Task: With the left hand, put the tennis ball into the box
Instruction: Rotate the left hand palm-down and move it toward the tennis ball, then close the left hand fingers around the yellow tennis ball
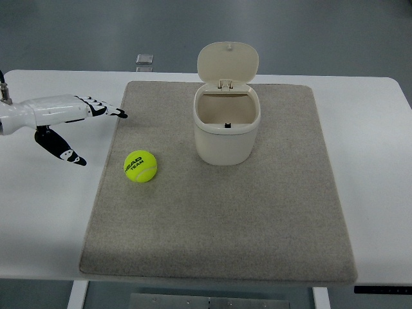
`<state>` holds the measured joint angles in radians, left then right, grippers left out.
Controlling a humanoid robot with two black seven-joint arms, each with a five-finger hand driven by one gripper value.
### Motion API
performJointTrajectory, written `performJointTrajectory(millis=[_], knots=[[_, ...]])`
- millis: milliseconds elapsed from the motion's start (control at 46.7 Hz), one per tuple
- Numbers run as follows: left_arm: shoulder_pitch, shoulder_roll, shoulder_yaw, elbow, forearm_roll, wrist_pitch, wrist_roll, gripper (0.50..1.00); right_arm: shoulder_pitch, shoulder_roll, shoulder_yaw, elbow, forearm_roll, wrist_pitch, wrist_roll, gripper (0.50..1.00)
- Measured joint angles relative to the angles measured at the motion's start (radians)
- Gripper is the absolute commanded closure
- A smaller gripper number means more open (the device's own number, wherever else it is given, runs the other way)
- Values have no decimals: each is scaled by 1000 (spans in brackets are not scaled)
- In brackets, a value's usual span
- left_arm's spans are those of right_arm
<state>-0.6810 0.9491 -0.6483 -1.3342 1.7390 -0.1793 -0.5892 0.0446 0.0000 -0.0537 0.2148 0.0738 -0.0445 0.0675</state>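
A yellow-green tennis ball [140, 166] lies on the left part of a grey mat [219, 225]. To its upper right stands a cream box [226, 125] with its hinged lid [228, 62] tipped up and its inside bare. My left hand [96, 129] reaches in from the left edge over the white table, up and left of the ball and apart from it. Its fingers [103, 109] are stretched out and the thumb hangs down, holding nothing. The right arm is out of view.
The white table [45, 212] shows around the mat on both sides. A small clear square object [145, 60] lies at the table's far edge, behind the mat's left corner.
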Motion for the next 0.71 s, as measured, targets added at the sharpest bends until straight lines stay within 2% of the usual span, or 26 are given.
performJointTrajectory(millis=[128, 471, 557, 707], knots=[[7, -39, 25, 0, 62, 31, 0, 521, 0, 0, 0, 0, 1, 0, 0, 597], [3, -114, 42, 3, 119, 31, 5, 529, 0, 0, 0, 0, 1, 0, 0, 597], [-1, -129, 42, 7, 126, 31, 7, 557, 0, 0, 0, 0, 1, 0, 0, 597], [-3, -137, 43, 9, 149, 31, 8, 656, 0, 0, 0, 0, 0, 0, 0, 597]])
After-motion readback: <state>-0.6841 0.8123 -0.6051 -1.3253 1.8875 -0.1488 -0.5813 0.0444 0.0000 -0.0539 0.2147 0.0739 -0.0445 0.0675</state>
